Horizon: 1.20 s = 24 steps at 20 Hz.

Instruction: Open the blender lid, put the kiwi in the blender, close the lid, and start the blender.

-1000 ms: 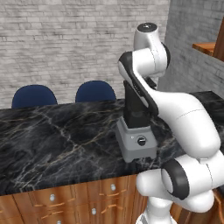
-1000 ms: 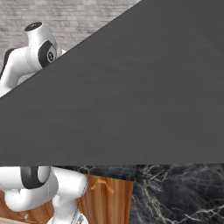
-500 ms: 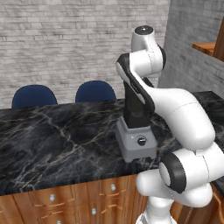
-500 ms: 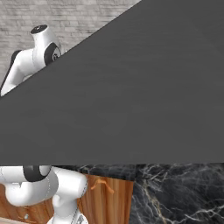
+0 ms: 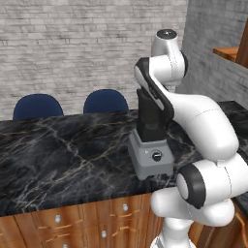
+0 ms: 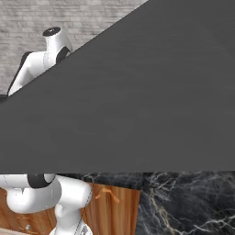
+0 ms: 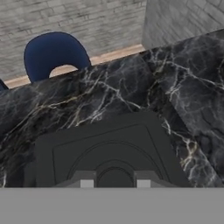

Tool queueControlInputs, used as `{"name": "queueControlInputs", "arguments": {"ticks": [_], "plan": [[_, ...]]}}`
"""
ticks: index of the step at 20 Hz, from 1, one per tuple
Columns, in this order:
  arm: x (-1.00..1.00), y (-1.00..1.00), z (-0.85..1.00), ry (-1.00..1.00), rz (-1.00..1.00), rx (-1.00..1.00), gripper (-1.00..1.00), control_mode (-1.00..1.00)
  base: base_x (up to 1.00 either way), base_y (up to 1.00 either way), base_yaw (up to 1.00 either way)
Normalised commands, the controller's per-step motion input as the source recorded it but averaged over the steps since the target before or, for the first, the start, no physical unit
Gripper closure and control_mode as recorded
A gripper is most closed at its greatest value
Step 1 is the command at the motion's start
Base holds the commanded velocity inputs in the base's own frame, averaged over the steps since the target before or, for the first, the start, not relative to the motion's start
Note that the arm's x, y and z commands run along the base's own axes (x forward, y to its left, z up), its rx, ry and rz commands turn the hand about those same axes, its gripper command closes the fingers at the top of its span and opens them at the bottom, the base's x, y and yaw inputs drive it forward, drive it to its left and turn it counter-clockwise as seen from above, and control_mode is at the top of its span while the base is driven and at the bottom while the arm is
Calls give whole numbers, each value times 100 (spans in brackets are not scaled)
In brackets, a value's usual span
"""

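1. Blender [image 5: 151,145]: stood on the black marble table [image 5: 63,150], near its front edge; grey base with a black knob [image 5: 156,156] facing me, dark jar above it partly hidden behind my arm.
2. Blender lid [image 7: 109,153]: black square cap, seated flat on the jar; in the hand view it lay directly under my tool, its raised round centre between the fingertips.
3. Tool [image 7: 114,184]: poised just above the lid's centre, jaws drawn narrow. Whether they pinched the centre knob or merely stood over it, I could not tell.
4. Kiwi: not located from where I looked.
5. Step in hand, by my judgement: lifting the lid. To do it well I needed a square grip on the centre piece and a straight pull upward, so the blender was not dragged or tipped.
6. Left base view: gave the blender's whole standing, its place on the table and two blue chairs [image 5: 72,104] behind the blender, but my arm hid the lid.
7. Hand view: gave the lid's top face and one blue chair [image 7: 54,54] beyond the blender.
8. Right base view: a broad dark grey surface [image 6: 151,92] blocked the blender entirely.
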Motion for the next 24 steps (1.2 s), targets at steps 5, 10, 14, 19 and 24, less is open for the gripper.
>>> {"name": "queueControlInputs", "arguments": {"ticks": [5,10,14,19,24], "plan": [[0,1,-22,0,10,0,100,-100,0,0,0],[0,24,-5,0,12,0,100,-100,0,0,0],[32,34,0,0,7,0,100,-100,0,0,0],[11,6,-4,0,0,0,100,-100,0,0,0],[3,0,-21,-2,0,0,100,-100,0,0,0]]}}
